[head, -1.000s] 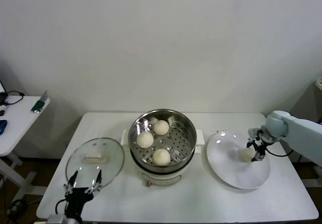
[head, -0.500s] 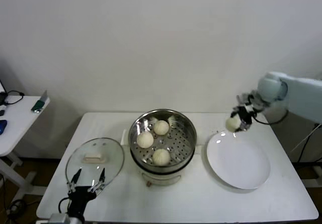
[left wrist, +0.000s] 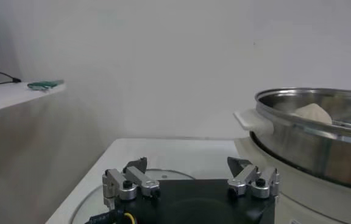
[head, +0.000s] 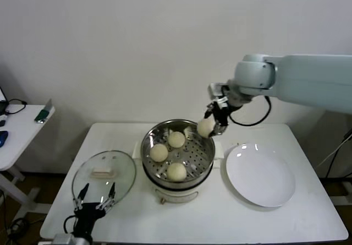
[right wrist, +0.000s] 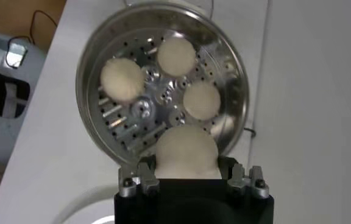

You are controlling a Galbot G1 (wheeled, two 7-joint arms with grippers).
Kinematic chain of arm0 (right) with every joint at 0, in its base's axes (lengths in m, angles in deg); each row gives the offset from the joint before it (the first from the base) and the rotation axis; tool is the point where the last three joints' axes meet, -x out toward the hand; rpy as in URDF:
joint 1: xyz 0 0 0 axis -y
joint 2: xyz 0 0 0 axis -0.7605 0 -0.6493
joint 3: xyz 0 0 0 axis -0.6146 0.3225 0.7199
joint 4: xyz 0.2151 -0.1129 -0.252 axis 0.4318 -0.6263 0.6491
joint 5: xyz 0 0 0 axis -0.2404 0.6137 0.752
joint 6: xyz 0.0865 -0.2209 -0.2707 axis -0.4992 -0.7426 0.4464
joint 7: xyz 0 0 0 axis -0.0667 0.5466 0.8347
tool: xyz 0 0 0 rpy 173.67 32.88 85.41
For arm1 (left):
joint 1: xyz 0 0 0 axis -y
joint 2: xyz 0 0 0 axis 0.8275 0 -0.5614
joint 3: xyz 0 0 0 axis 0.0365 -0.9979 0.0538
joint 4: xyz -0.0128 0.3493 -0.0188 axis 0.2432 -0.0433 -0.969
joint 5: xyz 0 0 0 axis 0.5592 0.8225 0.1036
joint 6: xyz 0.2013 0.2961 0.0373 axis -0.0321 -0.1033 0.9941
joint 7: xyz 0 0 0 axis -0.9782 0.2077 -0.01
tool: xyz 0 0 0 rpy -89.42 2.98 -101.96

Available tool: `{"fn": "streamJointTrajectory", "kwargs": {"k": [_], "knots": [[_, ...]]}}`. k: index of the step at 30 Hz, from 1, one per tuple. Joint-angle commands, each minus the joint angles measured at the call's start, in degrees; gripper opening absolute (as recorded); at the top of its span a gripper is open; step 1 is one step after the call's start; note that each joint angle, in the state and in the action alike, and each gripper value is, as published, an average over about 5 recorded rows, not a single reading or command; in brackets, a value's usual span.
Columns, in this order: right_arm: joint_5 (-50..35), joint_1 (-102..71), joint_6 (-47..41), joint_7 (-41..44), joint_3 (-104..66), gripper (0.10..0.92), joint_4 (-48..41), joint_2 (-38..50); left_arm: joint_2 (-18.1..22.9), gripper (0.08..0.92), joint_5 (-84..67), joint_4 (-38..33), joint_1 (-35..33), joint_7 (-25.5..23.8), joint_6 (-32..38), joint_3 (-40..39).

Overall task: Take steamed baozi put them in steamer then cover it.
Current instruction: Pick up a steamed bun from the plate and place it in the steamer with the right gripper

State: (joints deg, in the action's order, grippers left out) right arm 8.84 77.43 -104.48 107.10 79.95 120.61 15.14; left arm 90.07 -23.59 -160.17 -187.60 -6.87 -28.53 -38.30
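Observation:
The steel steamer point(head: 204, 141) sits on its cream-white base at the table's middle with three baozi inside point(head: 176, 139) point(head: 159, 153) point(head: 176, 172). My right gripper point(head: 212, 124) is shut on a fourth baozi point(head: 205, 127) and holds it above the steamer's right rim. In the right wrist view the held baozi point(right wrist: 186, 151) sits between the jaws, above the steamer point(right wrist: 96, 55) and its three buns. My left gripper point(head: 93, 194) is open and empty at the front left, beside the glass lid point(head: 103, 173); it also shows in the left wrist view point(left wrist: 191, 175).
An empty white plate point(head: 260, 174) lies right of the steamer. The glass lid with its white handle lies flat left of the steamer. A side table point(head: 16, 132) with small items stands at the far left. The wall is close behind.
My right gripper lifted the last baozi off the plate and carried it left, from over the plate to above the steamer's right rim. The left arm barely moved.

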Motion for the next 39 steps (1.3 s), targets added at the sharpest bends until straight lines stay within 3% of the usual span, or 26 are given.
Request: {"fn": "streamJointTrajectory", "kwargs": {"k": [1,13,26,34,39], "knots": [[-1.69,-10.85,-6.6,-7.44,-1.76,0.668,2.69,-5.77,0.22,0.823,-0.09,-0.42,-0.27,0.03,0.07,0.08],[5.9,-17.38,-6.82,-8.55,-2.99,0.67,-2.45,-5.96,0.31,0.823,0.05,-0.21,-0.52,0.13,0.48,0.16],[6.79,-16.66,-5.72,-6.85,-3.29,0.677,-5.45,-7.11,0.45,0.823,0.0,0.16,0.04,0.13,0.44,0.25],[7.18,-13.22,-2.1,-3.38,-3.67,0.811,-5.06,-5.31,0.4,0.823,-0.2,0.28,0.52,0.07,0.1,0.54],[2.06,-9.67,0.37,-0.43,-8.07,0.822,-4.98,-1.22,0.21,0.823,-0.23,0.3,0.78,-0.06,-0.33,0.62]]}}
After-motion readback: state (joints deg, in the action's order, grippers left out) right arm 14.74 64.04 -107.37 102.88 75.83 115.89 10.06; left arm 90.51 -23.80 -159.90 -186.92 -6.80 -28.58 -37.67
